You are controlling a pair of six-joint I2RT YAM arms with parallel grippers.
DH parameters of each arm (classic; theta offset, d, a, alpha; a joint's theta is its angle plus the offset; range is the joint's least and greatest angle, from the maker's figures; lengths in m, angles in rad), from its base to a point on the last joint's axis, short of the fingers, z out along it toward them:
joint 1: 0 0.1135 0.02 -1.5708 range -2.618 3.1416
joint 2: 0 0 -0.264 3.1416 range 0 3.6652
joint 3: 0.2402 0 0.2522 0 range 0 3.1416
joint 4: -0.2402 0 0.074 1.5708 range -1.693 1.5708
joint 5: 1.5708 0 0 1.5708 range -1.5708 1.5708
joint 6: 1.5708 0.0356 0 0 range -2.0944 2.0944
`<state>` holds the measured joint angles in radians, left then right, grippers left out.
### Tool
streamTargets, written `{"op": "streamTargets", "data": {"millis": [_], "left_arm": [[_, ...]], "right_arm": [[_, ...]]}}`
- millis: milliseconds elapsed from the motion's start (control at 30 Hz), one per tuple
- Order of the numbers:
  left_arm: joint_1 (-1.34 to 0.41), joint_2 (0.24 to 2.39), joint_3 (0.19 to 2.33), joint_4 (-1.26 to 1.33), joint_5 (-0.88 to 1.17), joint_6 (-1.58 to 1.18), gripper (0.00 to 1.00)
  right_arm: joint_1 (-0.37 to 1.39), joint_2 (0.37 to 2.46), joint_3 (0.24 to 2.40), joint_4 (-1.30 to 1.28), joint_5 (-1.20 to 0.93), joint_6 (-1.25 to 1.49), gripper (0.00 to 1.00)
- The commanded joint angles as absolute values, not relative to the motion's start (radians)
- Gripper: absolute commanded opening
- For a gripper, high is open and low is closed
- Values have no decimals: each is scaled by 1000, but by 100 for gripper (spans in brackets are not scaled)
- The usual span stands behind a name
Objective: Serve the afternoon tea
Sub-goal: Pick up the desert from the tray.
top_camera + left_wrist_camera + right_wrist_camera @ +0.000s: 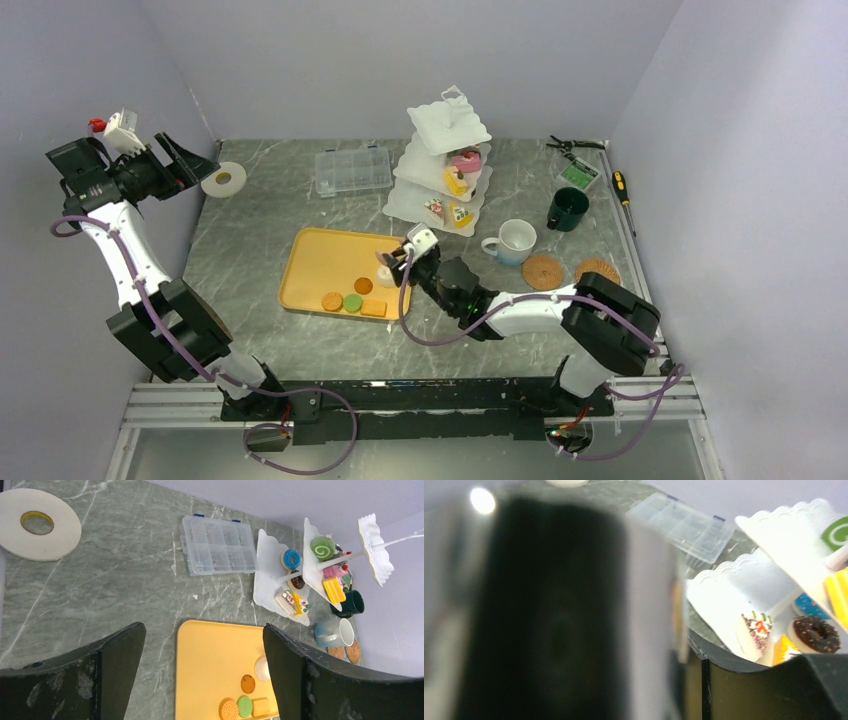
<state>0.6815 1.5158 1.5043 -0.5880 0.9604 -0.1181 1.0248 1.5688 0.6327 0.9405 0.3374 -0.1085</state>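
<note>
The white three-tier stand (447, 130) at the back carries pastries, among them a blue donut (291, 559) and a green swirl roll (322, 548). On the yellow tray (320, 265) lie several biscuits (352, 302) and a white round pastry (385, 273). My right gripper (395, 265) hangs over the tray's right edge, right at the white pastry. Its wrist view is blurred, so its grip is unclear. My left gripper (204, 630) is raised at the far left, open and empty. A white mug (516, 241), a dark-green mug (567, 208) and two cork coasters (543, 272) sit to the right.
A clear compartment box (352, 171) lies behind the tray. A white tape roll (224, 179) sits at the back left. Pliers (575, 146) and a screwdriver (622, 187) lie at the back right. Walls close in the table on three sides.
</note>
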Motion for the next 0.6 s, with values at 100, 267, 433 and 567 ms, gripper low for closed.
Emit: {"op": "streamTargets", "data": {"millis": [100,267,433,567], "left_arm": [[690,1507,1549,-571,995,-125,93],[691,1508,1555,-577,994,-123,93],[690,1509,1555,-573,995,-130,93],[690,1512,1555,-570,996,-132,93]], "right_arm": [[1059,1573,640,906,268,-39,64],[1070,1595,647,899,246,-30,64],[1072,1614,650,891,244,-22,65],[1072,1650,645,911,254,-35,66]]}}
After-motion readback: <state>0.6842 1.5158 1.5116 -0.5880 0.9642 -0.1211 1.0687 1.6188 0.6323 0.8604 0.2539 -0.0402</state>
